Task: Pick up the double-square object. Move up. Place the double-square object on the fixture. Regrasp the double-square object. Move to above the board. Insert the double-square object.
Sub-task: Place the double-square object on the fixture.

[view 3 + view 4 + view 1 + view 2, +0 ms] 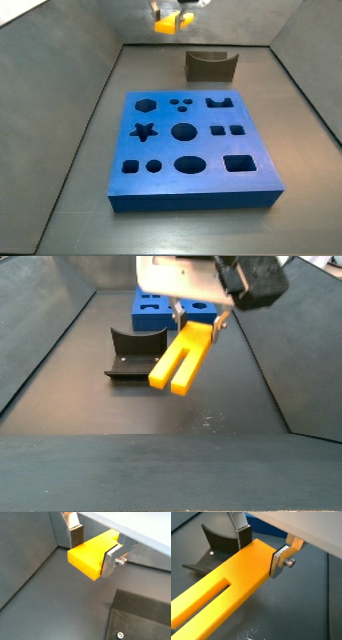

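My gripper (pixel 203 318) is shut on the plain end of the yellow double-square object (pixel 181 356) and holds it off the floor, about level with the two prongs pointing sideways. Both wrist views show the silver fingers (pixel 110 561) (pixel 279 561) pressed on the block's sides (pixel 90 556) (pixel 224 587). The dark fixture (pixel 130 354) stands on the floor just beside the block's pronged end; it also shows in a wrist view (pixel 211 547). In a side view the gripper (pixel 174 12) and block (pixel 166 24) are high at the far end, beyond the fixture (pixel 210 65) and the blue board (pixel 194 198).
Grey walls enclose the floor on the sides and back (pixel 80 80). The board (pixel 144 316) lies behind the fixture in a side view. A dark plate with a screw (pixel 140 617) lies on the floor below the gripper.
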Motion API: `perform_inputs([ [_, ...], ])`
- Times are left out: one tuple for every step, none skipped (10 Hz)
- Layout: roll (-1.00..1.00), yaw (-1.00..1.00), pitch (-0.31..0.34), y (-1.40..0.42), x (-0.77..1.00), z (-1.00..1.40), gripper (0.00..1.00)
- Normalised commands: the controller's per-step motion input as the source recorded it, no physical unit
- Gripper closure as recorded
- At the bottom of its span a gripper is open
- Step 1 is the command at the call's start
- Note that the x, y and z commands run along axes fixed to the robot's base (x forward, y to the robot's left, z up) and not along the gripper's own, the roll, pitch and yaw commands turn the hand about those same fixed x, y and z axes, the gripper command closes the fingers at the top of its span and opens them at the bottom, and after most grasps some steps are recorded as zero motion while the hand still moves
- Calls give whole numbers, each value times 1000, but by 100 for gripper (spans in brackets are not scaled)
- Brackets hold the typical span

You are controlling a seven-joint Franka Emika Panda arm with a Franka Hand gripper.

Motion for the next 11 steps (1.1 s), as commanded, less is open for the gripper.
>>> perform_inputs([
  [60,-22,42,5,-28,1000,100],
  [68,-20,45,5,-25,931,100],
  [71,-16,51,4,-22,805,100],
  [74,-8,57,4,-14,642,100],
  [75,-4,62,3,-10,559,100],
  [73,6,74,3,-2,352,100],
  [73,9,79,3,1,266,100],
  [-141,1000,25,-792,1000,235,100],
  [-141,1000,40,-779,1000,166,100],
  [-161,1000,64,-707,1000,140,100],
  [-189,1000,95,-590,1000,120,100],
])
